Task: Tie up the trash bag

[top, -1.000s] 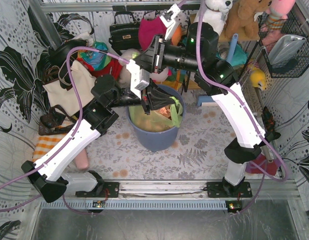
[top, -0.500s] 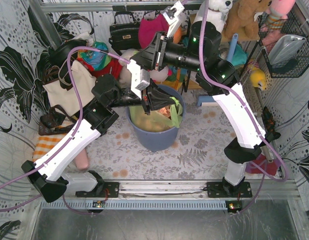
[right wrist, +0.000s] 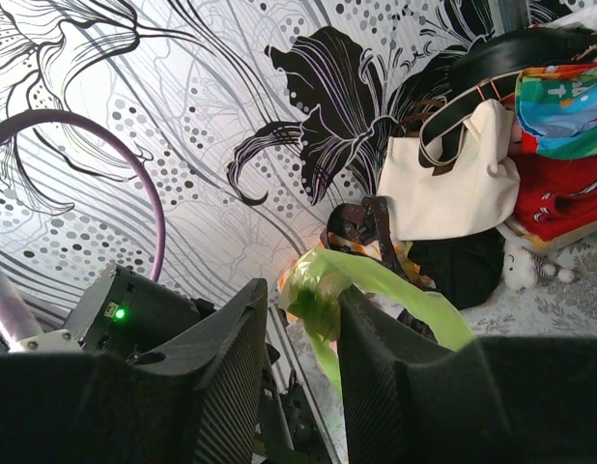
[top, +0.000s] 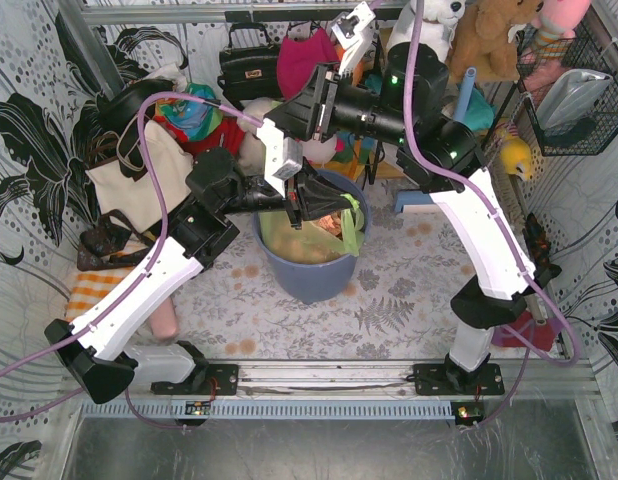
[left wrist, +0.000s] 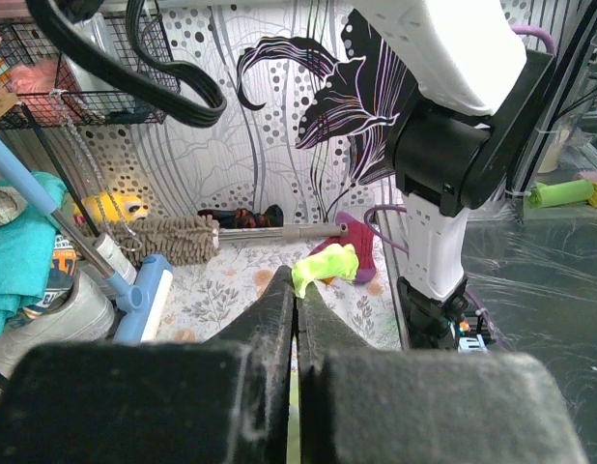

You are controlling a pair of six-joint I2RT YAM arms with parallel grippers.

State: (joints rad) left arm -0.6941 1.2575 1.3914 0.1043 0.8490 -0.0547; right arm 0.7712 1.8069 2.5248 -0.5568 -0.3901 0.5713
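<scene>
The trash bag (top: 349, 226), lime-green with brown paper showing through, sits in the round blue-grey bin (top: 314, 278). My left gripper (top: 319, 203) is over the bin's mouth. In the left wrist view it (left wrist: 297, 286) is shut on a thin strip of the bag, whose green end (left wrist: 326, 266) pokes out past the fingertips. My right gripper (top: 275, 115) hangs just left of it. In the right wrist view its jaws (right wrist: 303, 290) stand apart, with a bunched green lump of the bag (right wrist: 320, 285) between them, against the right finger.
A cream tote (top: 139, 178) and a black handbag (top: 249, 62) hang at the back left. Stuffed toys (top: 489, 35) and a wire basket (top: 574, 95) are at the back right. A blue-handled mop (left wrist: 144, 285) and a fluffy duster (left wrist: 173, 240) lie right of the bin.
The right arm has lifted slightly up and back, drawing its gripper a little higher over the bin. The left gripper keeps its hold on the bag strip.
</scene>
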